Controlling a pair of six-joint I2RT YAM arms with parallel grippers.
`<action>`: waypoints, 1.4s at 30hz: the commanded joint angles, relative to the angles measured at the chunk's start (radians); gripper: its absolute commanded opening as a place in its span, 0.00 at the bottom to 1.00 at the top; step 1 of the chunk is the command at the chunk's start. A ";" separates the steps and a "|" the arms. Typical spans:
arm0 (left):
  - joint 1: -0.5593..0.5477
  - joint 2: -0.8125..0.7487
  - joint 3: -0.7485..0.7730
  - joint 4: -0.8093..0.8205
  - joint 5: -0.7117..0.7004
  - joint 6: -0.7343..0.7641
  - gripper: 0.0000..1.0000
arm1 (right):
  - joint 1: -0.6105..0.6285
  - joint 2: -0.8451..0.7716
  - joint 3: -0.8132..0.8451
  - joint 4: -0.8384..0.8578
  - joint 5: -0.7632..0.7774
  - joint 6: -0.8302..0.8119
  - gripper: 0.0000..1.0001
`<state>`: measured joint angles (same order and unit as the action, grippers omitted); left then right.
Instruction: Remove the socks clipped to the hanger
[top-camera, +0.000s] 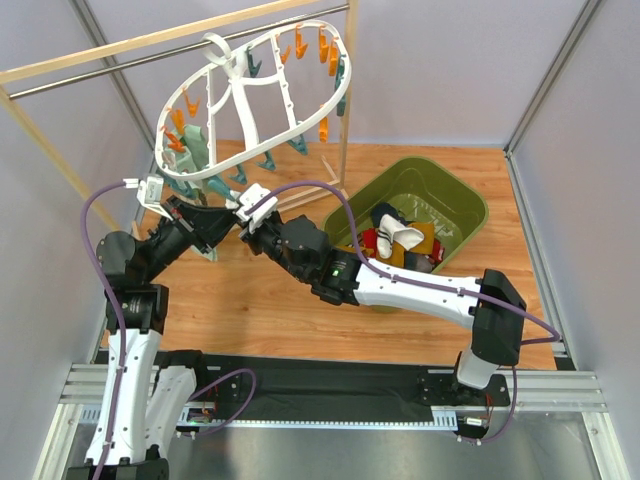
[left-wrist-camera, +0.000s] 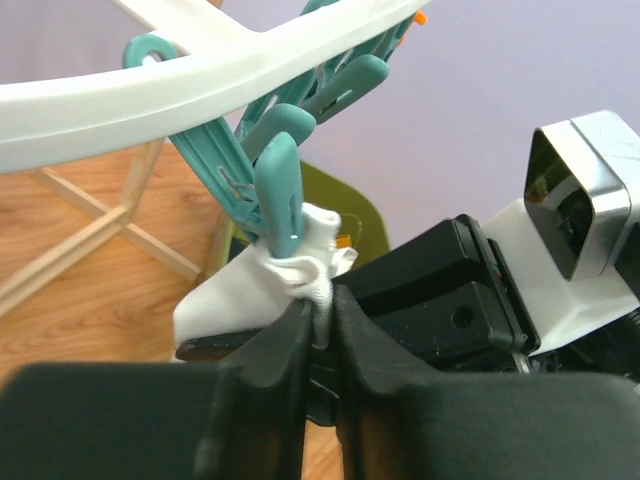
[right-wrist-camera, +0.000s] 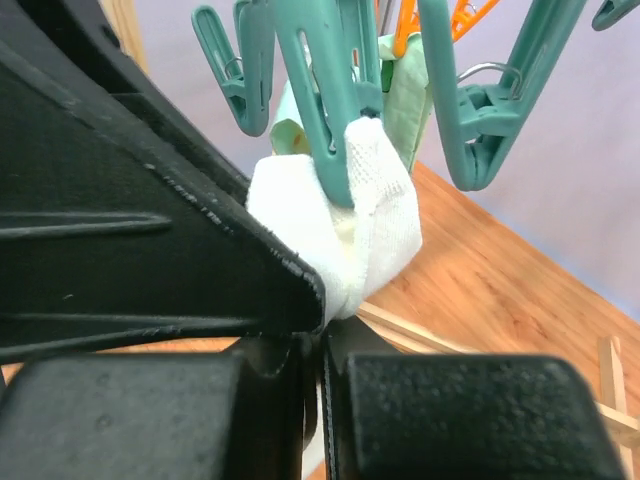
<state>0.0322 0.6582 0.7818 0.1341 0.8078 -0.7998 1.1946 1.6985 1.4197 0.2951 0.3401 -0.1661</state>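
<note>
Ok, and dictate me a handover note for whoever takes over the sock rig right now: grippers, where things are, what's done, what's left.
Left gripper: shut on the white sock, just under its teal clip.
Right gripper: shut on the same sock from the other side.
White sock: still clipped to the hanger.
Done: several socks lie in the green bin.
Left: free this sock; a mint green sock also hangs clipped behind it.
</note>
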 joint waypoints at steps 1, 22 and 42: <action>-0.006 0.000 0.077 -0.059 0.002 0.056 0.32 | -0.001 -0.030 0.021 0.047 0.017 0.034 0.00; 0.216 0.084 0.033 0.420 0.152 -0.150 0.91 | -0.110 -0.122 -0.002 -0.001 -0.368 0.272 0.00; 0.229 0.325 -0.173 1.394 0.044 -0.682 0.75 | -0.130 -0.126 -0.001 -0.011 -0.464 0.312 0.00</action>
<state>0.2516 0.9413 0.6151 1.1683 0.8551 -1.3830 1.0698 1.5997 1.4082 0.2798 -0.1013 0.1284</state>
